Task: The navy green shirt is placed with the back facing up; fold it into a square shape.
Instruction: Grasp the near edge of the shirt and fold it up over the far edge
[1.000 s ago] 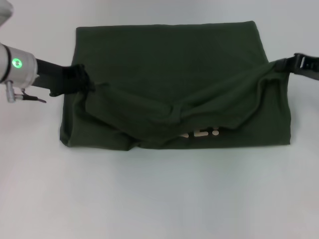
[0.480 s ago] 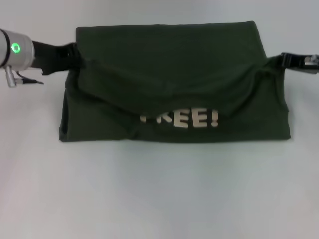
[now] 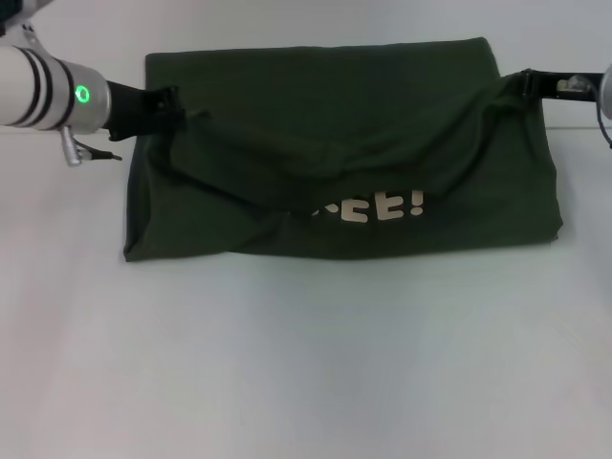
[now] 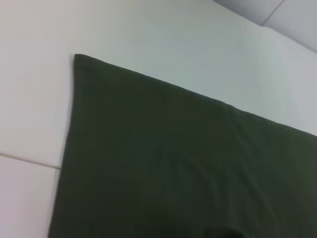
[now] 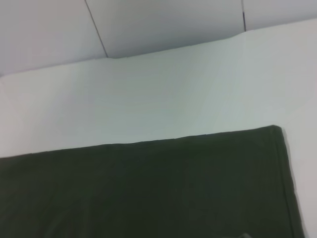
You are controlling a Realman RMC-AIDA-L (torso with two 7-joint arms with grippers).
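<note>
The navy green shirt [image 3: 335, 115] lies on the white table, its near half lifted and folded back so pale cream letters [image 3: 368, 207] show on the turned-up layer. My left gripper [image 3: 170, 107] is shut on the shirt's left edge, raised off the table. At the right edge my right gripper [image 3: 529, 84] is shut on the shirt too. Between them the held fabric sags in a curve. The left wrist view shows flat dark shirt cloth [image 4: 173, 163] with one corner; in the right wrist view more flat shirt cloth [image 5: 148, 188] ends at a far corner.
The white table [image 3: 306, 363] stretches wide in front of the shirt. A seam line in the table [image 4: 25, 161] runs off the cloth's edge. Grey wall panels [image 5: 148, 25] rise behind the table's far edge.
Both grippers have carried the held edge farther back and slightly inward. The near fold has slid back, and the printed letters, first nearly hidden, then mostly shown, are now partly covered by sagging cloth.
</note>
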